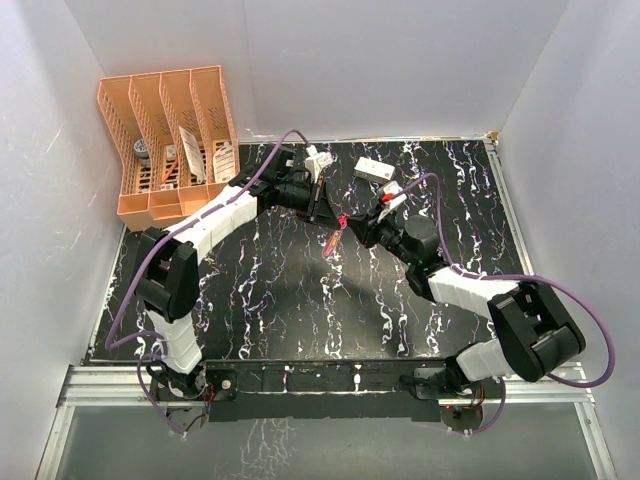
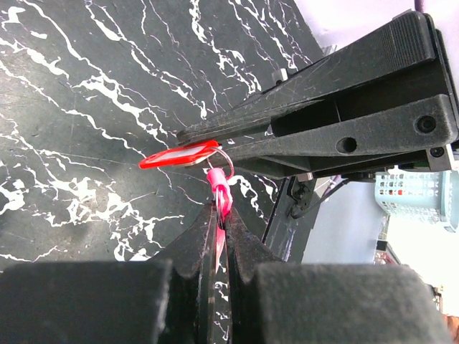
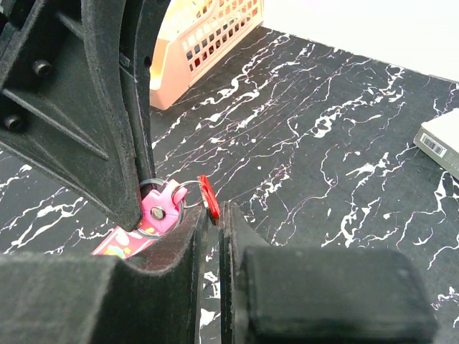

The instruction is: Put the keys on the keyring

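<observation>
Keyring (image 3: pixel 159 210) sits between my fingertips: left gripper (image 2: pixel 220 215) clenched on its pink tag (image 2: pixel 219 193), right gripper (image 3: pixel 214 209) gripping the red key (image 3: pixel 208 192). Threading step, I judge; next, align key hole with ring end.

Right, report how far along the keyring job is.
Nothing looks finished. In hand: left gripper clamps the keyring by its pink tag; right gripper pinches the red key at the ring, threading unconfirmed. Left: seating it, then the pale key, not in view.
</observation>
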`<state>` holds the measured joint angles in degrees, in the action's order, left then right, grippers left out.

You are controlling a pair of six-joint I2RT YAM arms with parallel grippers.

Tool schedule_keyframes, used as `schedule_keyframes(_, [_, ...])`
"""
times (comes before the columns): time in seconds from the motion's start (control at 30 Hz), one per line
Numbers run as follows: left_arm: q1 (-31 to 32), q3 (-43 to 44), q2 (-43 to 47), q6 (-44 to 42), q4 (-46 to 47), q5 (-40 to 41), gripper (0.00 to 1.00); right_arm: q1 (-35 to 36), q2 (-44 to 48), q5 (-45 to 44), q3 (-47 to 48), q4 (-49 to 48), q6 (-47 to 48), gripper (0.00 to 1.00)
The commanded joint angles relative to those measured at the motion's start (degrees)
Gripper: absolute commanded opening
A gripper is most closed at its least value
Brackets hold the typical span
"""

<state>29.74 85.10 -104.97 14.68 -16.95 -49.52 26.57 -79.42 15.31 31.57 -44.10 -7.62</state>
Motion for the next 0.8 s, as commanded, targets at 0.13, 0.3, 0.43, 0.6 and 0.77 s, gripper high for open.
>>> schedule_keyframes(0.13, [1.02,-2.73,-0.37,0.30,-4.37,-9.77,0.00,-0.82,1.74,-5.99,-0.81,-10.75,2.75,0.08])
schedule_keyframes(0.3, [0.98,-3.80,-0.75,0.98,-2.92,-10.49,0.00,-0.83,1.11,-5.97,-0.78,-12.61,2.29,0.08])
schedule_keyframes(0.43, [1.00,-3.63,-0.94,0.73,-2.99,-10.80,0.00,-0.86,0.85,-5.98,-0.55,-13.39,2.25,0.08])
schedule_keyframes(0.6, [1.03,-3.45,-1.14,0.03,-4.05,-10.68,0.00,-0.82,0.97,-6.58,-0.84,-14.53,2.58,0.07])
schedule_keyframes(0.77, [0.99,-2.73,-0.95,0.14,-5.23,-8.99,0.15,-0.82,1.73,-7.86,-1.31,-14.64,3.49,0.06])
